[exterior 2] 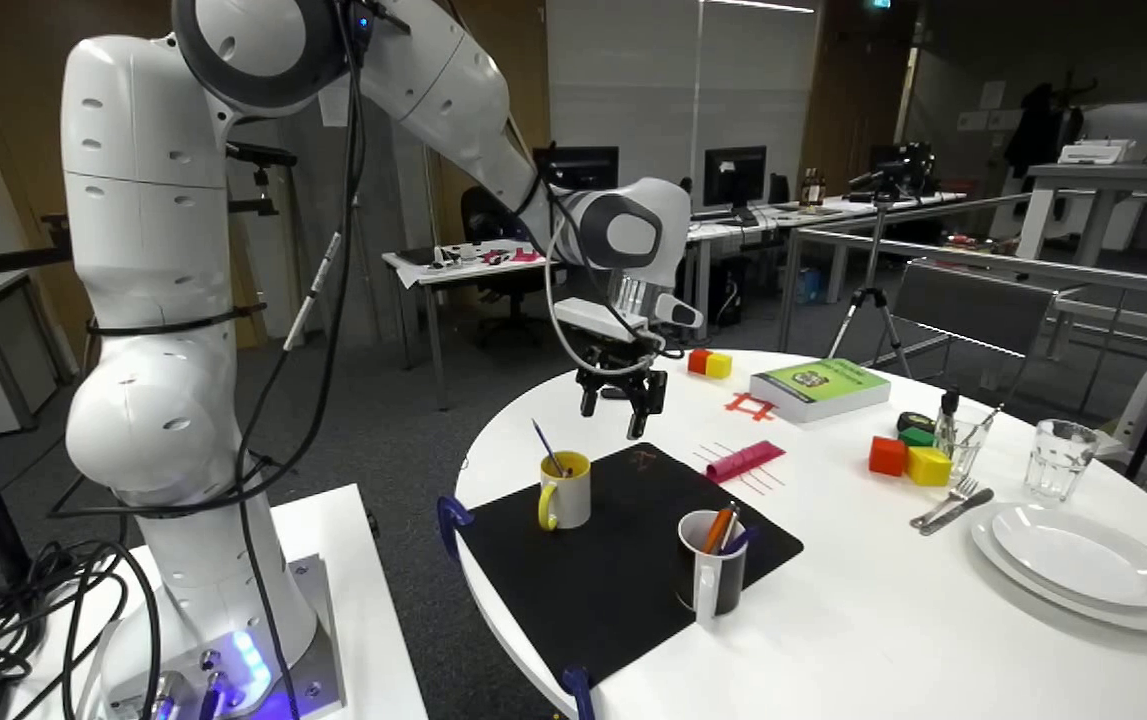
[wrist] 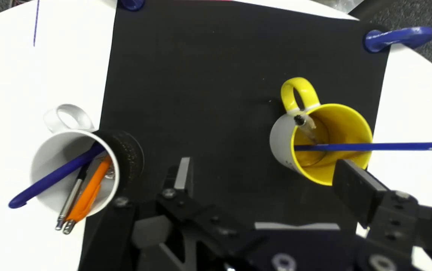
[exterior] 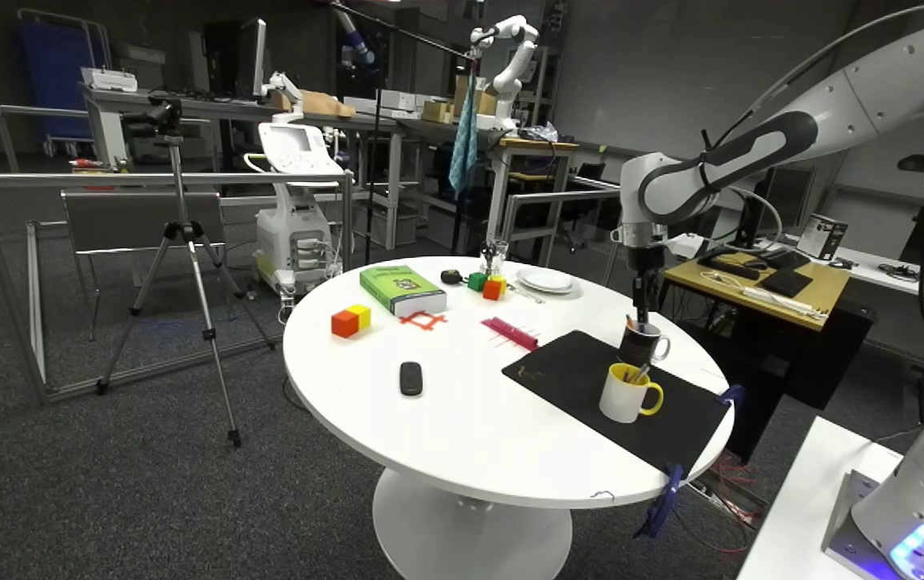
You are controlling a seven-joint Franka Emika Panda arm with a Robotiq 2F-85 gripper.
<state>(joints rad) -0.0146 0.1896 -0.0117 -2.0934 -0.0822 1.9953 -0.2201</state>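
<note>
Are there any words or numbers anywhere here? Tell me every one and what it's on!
None are clear enough to read.
Green book: lettering on its cover, too blurred to read.
White mug with the yellow inside: little dark marks on its side, too small to tell if they're letters.
Background box: seems to have print, too blurred to read.
Small green lit sign: too tiny to read, at the picture's edge.

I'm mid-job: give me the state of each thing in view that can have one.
Claw: open, holding nothing
Black mat: lying flat, blue clamps at its edge
Yellow-handled mug: upright on the mat, pencil inside
Black mug: upright, pens inside
Green book: closed, lying flat
White plates: stacked
Glass nearest the plates: upright
Base light: lit blue
Desk monitors: dark
</note>
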